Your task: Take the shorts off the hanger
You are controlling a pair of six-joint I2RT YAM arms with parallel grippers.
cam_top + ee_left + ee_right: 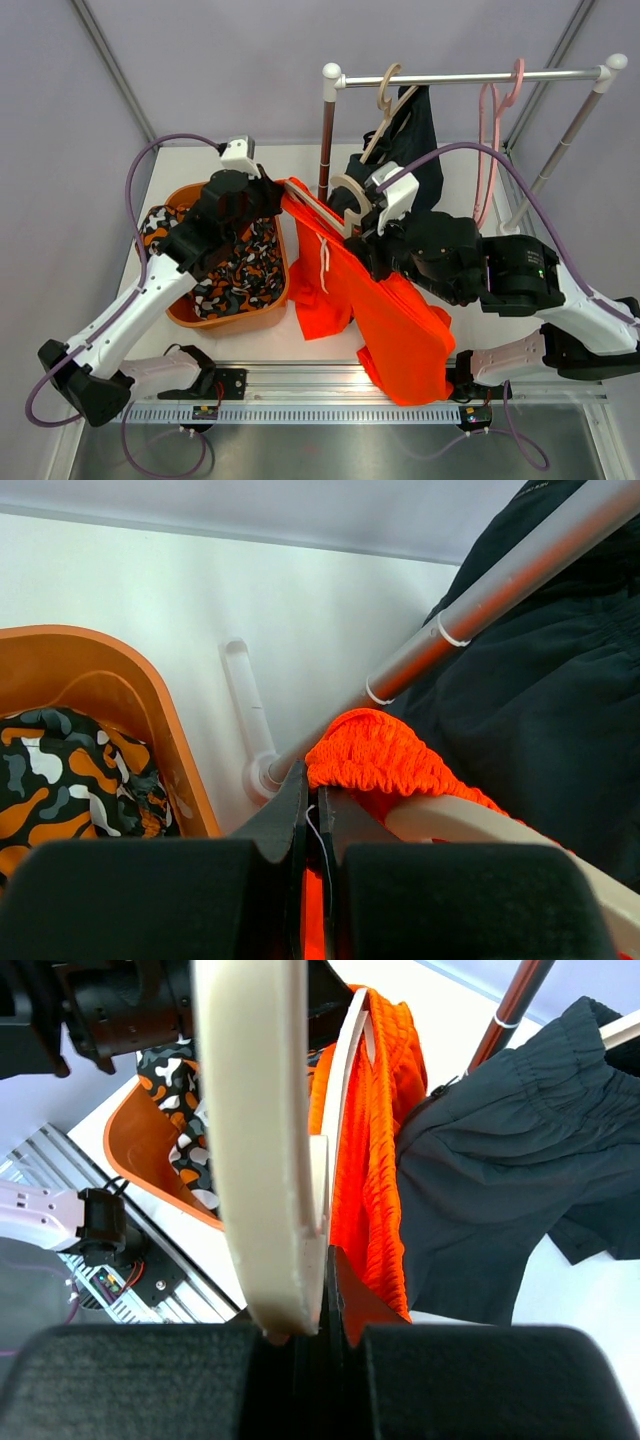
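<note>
Top external: orange shorts (390,310) slant down-right; left jaws pinch them, right jaws hanger (336,195).

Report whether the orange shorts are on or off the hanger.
On: the waistband of the orange shorts wraps over an arm of the cream hanger, seen from the left wrist.

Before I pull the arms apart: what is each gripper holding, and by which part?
Right gripper clamps the cream hanger on its curved top part. Left gripper pinches the orange shorts at the waistband, beside that hanger's end.
</note>
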